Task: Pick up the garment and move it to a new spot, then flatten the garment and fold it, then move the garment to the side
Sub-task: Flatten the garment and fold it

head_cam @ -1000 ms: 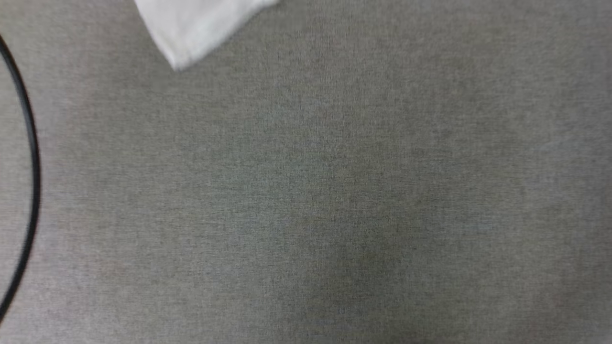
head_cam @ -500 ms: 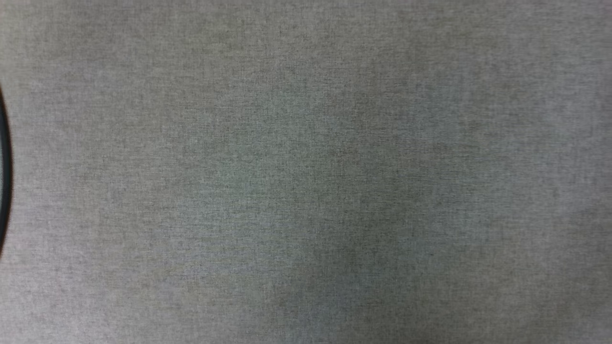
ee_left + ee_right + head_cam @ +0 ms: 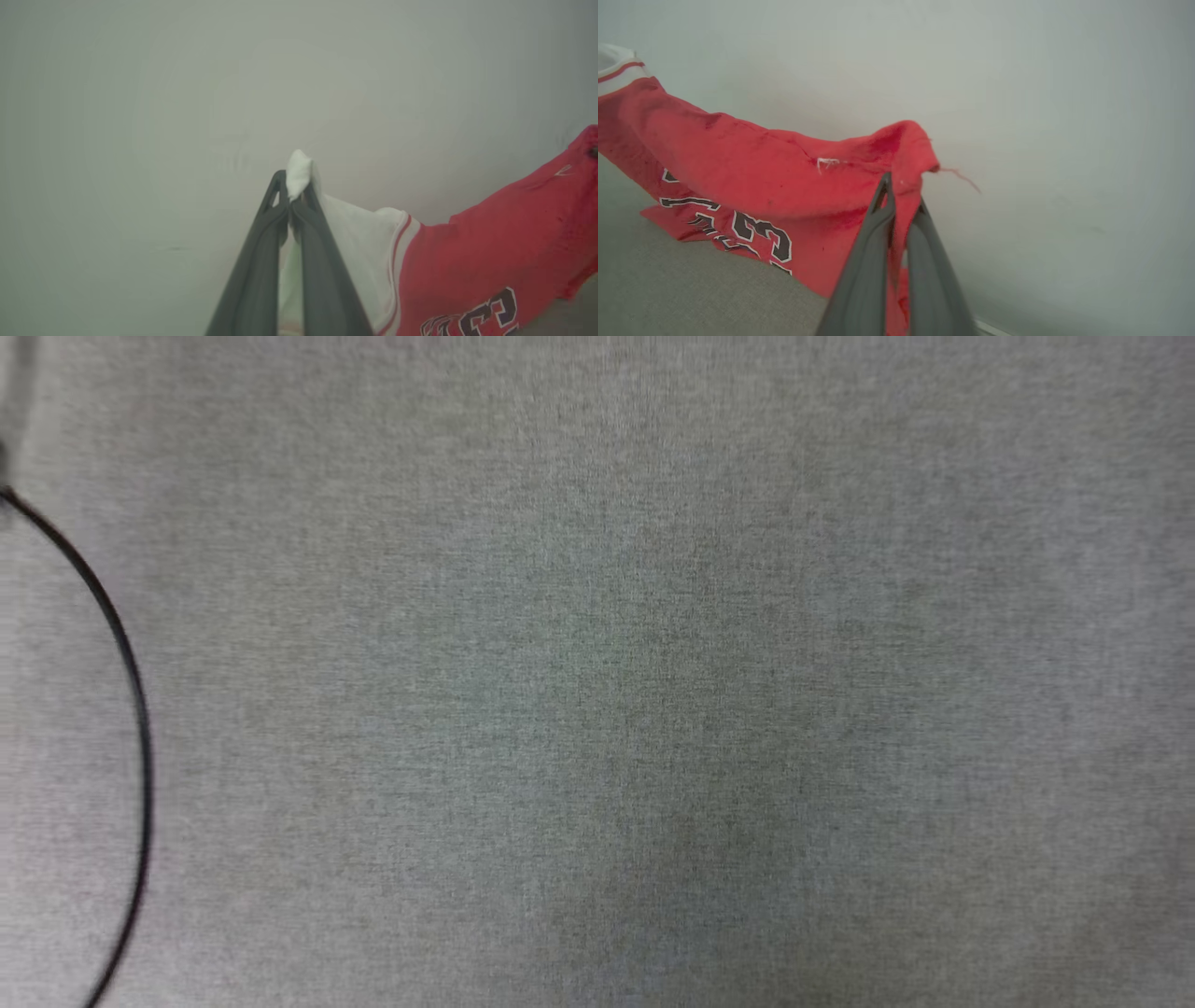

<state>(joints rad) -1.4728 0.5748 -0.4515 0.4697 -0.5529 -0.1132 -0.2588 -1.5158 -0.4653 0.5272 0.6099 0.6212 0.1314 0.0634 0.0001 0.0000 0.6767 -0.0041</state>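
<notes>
The left gripper (image 3: 294, 186) is clamped on the white sleeve (image 3: 359, 233) of the garment (image 3: 490, 252); the right gripper (image 3: 902, 191) pinches its red edge; the garment hangs between them, its lower part on grey cloth (image 3: 691, 289); a pale wall (image 3: 1064, 116) stands behind.

dark white-outlined lettering (image 3: 762, 237) on the red garment (image 3: 738, 158), creased and partly hidden, no word or number readable

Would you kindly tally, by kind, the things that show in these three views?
Red jersey T-shirt with white sleeves: 1
Dark two-fingered grippers, left gripper and right gripper, both shut on it: 2
Thin black curved cable: 1
Grey woven fabric surface: 1
Total: 5
</notes>
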